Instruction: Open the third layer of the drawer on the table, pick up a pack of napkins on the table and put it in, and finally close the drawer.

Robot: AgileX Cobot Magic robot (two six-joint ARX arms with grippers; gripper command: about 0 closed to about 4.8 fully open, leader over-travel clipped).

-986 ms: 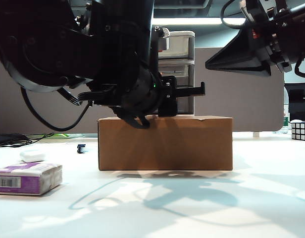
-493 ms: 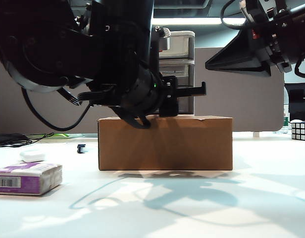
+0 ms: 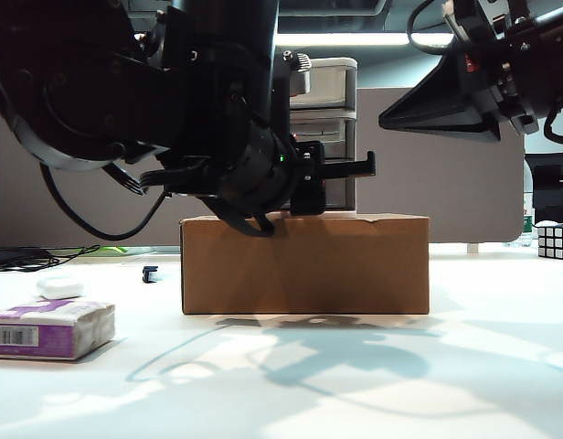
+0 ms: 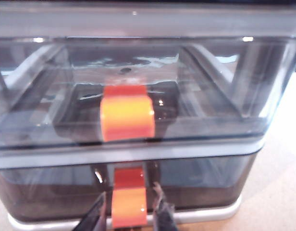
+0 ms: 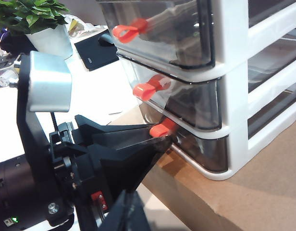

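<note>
Left claw (image 4: 129, 211) part open around red-orange handle (image 4: 129, 204) of lowest translucent grey drawer tier (image 4: 196, 180), unmoved and unopened; right claw (image 3: 446, 105) raised, state unclear; purple-white napkin pack (image 3: 48, 329) on white desk (image 3: 355, 384).

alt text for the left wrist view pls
Close-up of the left gripper with its two dark fingers on either side of the red-orange handle of the third layer, the lowest translucent grey tier of the drawer. The middle tier's handle sits above.
</note>
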